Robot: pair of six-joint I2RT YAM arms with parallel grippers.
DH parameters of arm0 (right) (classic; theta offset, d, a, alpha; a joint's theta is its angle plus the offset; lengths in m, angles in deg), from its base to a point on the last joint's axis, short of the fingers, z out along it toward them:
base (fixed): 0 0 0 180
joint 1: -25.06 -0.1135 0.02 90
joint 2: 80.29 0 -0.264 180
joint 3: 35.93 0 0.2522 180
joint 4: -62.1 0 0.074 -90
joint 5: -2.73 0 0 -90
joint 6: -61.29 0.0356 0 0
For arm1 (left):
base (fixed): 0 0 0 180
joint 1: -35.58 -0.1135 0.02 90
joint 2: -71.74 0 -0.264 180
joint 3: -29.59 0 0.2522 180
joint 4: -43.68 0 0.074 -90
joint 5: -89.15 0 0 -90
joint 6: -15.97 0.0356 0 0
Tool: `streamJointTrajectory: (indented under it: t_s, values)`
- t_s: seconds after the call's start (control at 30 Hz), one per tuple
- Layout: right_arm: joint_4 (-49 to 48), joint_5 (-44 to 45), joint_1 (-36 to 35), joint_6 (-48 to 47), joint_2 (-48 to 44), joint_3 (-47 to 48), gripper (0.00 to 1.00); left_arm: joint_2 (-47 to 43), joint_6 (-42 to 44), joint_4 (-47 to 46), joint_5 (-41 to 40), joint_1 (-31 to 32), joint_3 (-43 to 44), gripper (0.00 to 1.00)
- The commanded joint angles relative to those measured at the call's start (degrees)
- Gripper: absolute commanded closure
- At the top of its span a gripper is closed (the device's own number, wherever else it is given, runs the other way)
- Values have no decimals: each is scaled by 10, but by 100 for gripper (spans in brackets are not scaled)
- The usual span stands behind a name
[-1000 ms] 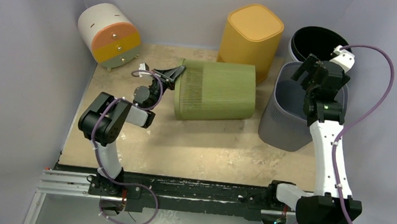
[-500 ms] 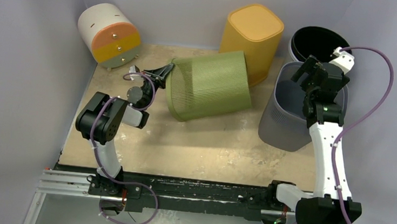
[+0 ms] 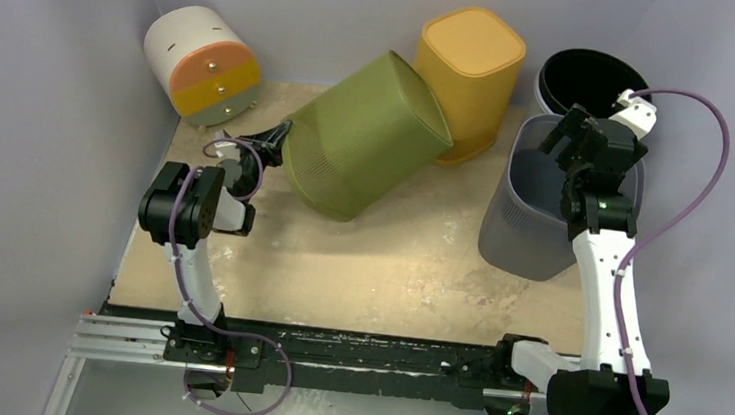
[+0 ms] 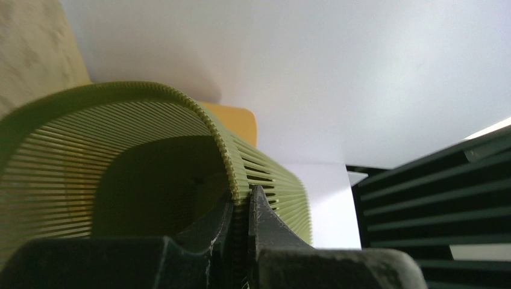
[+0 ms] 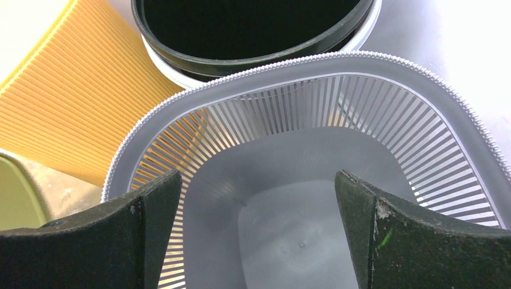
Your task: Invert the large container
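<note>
The large green slatted container (image 3: 365, 137) is tilted, its closed base raised up and to the right against the orange container (image 3: 466, 66), its open mouth down and to the left. My left gripper (image 3: 279, 143) is shut on the rim at the mouth's left side. In the left wrist view the gripper (image 4: 243, 201) pinches the rim's wall, one finger inside and one outside the green container (image 4: 120, 150). My right gripper (image 3: 566, 133) is open and empty above the grey slatted container (image 3: 527, 232). It holds nothing in the right wrist view (image 5: 258, 177).
The orange container stands mouth-down at the back. A black bin (image 3: 586, 78) stands behind the grey container (image 5: 271, 66). A white and orange drum (image 3: 200, 62) lies at the back left. Walls close in the left, back and right sides.
The green container has swung from lying on its side to a steep tilt, base up against the orange container. My left gripper moved left with the rim. The right arm barely moved.
</note>
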Motion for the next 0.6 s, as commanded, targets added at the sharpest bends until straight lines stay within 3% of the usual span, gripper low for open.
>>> streamJointTrajectory:
  t_s: [0.0,0.4,0.43,0.57]
  values:
    - [-23,1,2,-5,-11,4,2,55,86,-108,69,-8,-23,100]
    - [-27,-11,2,-2,-8,-1,2,103,94,-108,104,-35,1,100]
    - [-26,-11,2,-2,-8,0,2,107,96,-107,105,-37,0,92]
    - [-25,-13,2,-2,-7,1,2,114,97,-107,110,-49,3,76]
